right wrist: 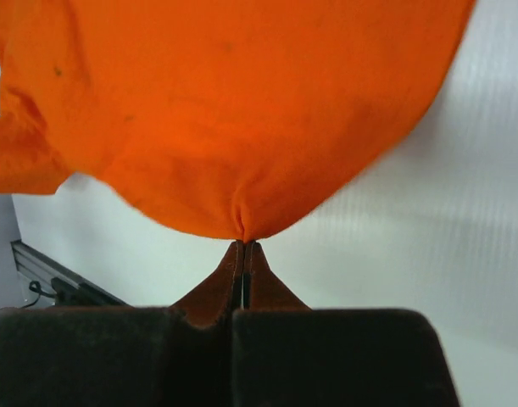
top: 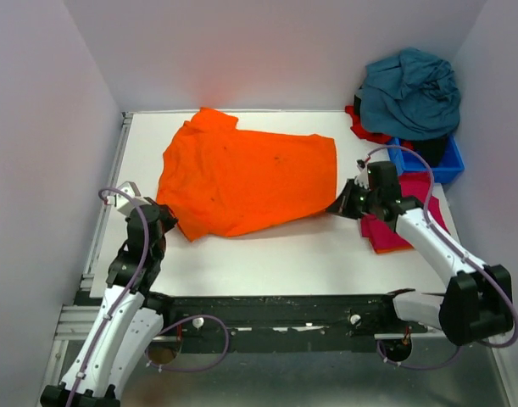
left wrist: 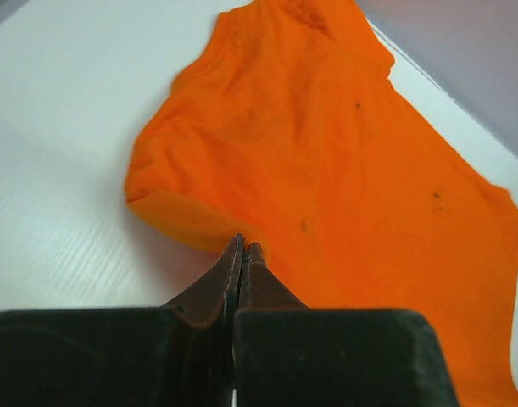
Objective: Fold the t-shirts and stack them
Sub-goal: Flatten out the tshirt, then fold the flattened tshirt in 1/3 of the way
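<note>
- The left gripper (top: 165, 222) sits at the near-left corner of the orange t-shirt (top: 250, 178). Its jaws are pressed together with a pinch of that corner's edge between the tips.
- The orange t-shirt lies spread across the middle of the table, wider than it is deep, with one rumpled lobe reaching toward the far-left corner. It is bright, plain and matte, marked by a few small dark specks.
- The cloth is soft and thin. Near the left gripper it rolls into a thick, rounded fold that casts a shadow, and across the middle it lies in shallow wrinkles.
- The right gripper (top: 336, 207) is at the shirt's near-right corner. Its jaws are closed tight on the hem, and the cloth puckers into fine creases where the tips meet.
- A magenta-red t-shirt (top: 384, 236) lies flat and squared on the table, partly under the right arm.
- At the far right, a teal-blue t-shirt (top: 411, 91) is heaped in a loose bundle over a blue bin (top: 449, 165), with a red t-shirt (top: 360, 125) showing under its left edge.
- The table (top: 309, 250) is white, with fine ribs running across it in the wrist views. A metal rail (top: 106, 203) borders its left side.
- Plain pale walls (top: 267, 51) close in the left, far and right sides.
</note>
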